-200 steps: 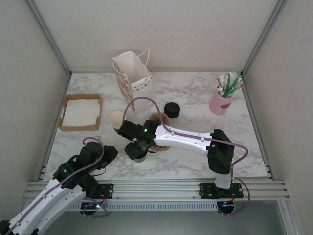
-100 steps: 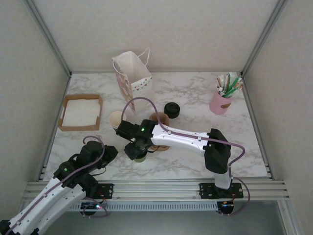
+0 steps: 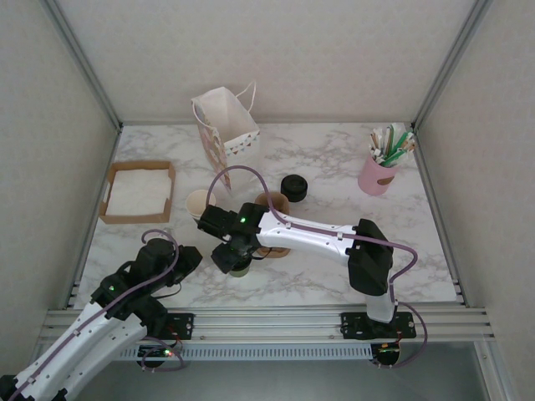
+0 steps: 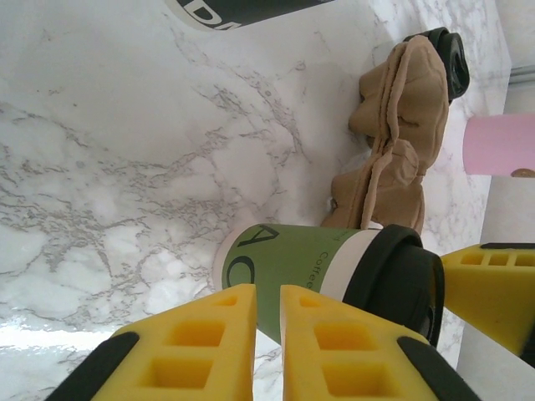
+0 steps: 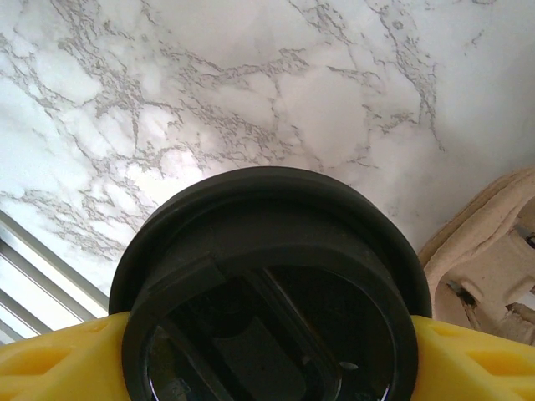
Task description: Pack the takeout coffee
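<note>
Takeout coffee: the takeout coffee (image 3: 241, 268) stands on the table (image 3: 334, 167) at the near-left, well short of the middle.
Long axis: upright, with the black lid (image 5: 267, 284) on top.
Right end effector: the right end effector (image 3: 232, 255) sits straight above the cup, one finger at the lid's 3 o'clock and one at its 9 o'clock; I cannot tell whether the pads are pressing on the rim or standing just off it.
Left end effector: the left end effector (image 4: 267, 292) is all but closed and empty, with the cup at its 3 o'clock in the top view, near but apart.
Nearer arm: the right, by far.
Likely targets: the brown carrier (image 3: 272, 201) is just beside the cup at 1 o'clock, and the paper bag (image 3: 226, 125) is well apart at 12 o'clock.
Hidden: the right end effector covers most of the cup from above, and the right arm crosses the carrier.
</note>
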